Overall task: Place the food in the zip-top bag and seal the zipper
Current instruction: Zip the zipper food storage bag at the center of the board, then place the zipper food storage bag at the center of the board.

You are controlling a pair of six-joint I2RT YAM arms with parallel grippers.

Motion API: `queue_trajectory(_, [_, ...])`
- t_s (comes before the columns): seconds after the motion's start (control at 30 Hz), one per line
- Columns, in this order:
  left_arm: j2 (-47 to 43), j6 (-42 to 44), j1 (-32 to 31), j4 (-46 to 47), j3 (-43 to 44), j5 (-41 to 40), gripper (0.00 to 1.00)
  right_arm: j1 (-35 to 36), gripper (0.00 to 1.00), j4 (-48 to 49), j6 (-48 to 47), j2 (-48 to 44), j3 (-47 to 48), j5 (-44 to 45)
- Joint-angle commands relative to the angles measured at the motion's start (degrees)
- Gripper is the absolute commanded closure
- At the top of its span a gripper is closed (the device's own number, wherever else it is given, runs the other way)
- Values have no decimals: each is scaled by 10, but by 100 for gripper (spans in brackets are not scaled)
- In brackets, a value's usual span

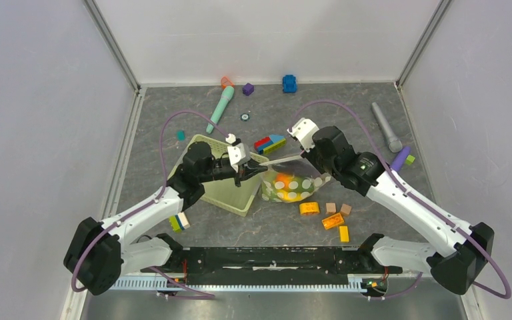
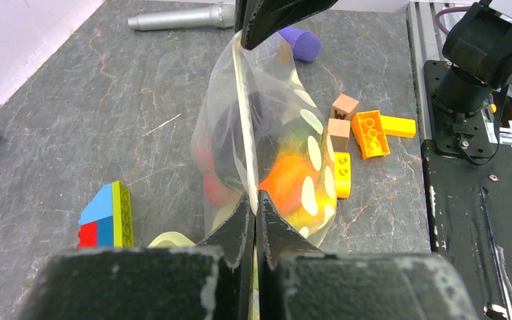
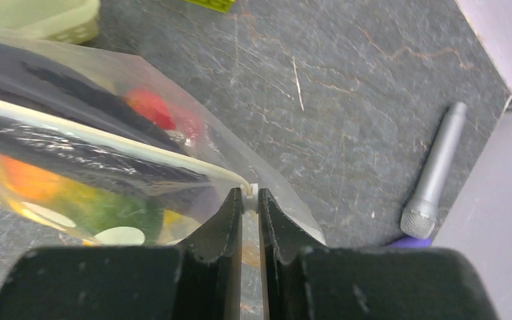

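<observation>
Clamped tight on zipper (image 2: 243,113): left gripper (image 2: 255,200) at the 9 o'clock end, right gripper (image 3: 250,197) at the 3 o'clock end. Zip-top bag (image 1: 292,188) sagging beneath, mid-table, just at 3 o'clock of green lattice basket (image 1: 221,195). Inside: orange-green mango (image 2: 292,175), red tomato (image 3: 148,107). Orange block (image 1: 309,208) at bag's 5 o'clock.

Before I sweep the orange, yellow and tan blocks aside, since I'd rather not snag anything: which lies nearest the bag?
The yellow-orange brick, alone beside the zip-top bag; the two tan cubes and other bricks cluster farther right.
</observation>
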Motion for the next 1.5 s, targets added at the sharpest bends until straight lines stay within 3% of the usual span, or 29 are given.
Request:
queue_trajectory(0.0, [-31, 26, 4, 19, -1, 0, 98, -17, 100, -46, 22, -16, -23, 165])
queue_trajectory(0.87, [-24, 25, 4, 11, 7, -24, 98, -52, 100, -62, 63, -56, -59, 259])
queue_trajectory(1.07, [-2, -18, 4, 22, 27, -66, 97, -55, 100, -32, 68, -56, -59, 255])
queue_trajectory(1.2, [41, -91, 4, 44, 60, -132, 78, -59, 100, 13, 68, -48, -59, 242])
queue_trajectory(1.27, [69, -121, 4, 27, 92, -154, 73, -63, 100, 34, 67, -42, -56, 240])
queue_trajectory(1.33, [102, -131, 4, -1, 127, -163, 45, -69, 100, 54, 66, -37, -54, 241])
queue_trajectory(1.4, [132, -138, 4, -24, 156, -172, 5, -80, 100, 77, 63, -30, -52, 231])
queue_trajectory(1.47, [146, -146, 4, -33, 171, -182, 0, -97, 100, 98, 58, -21, -48, 215])
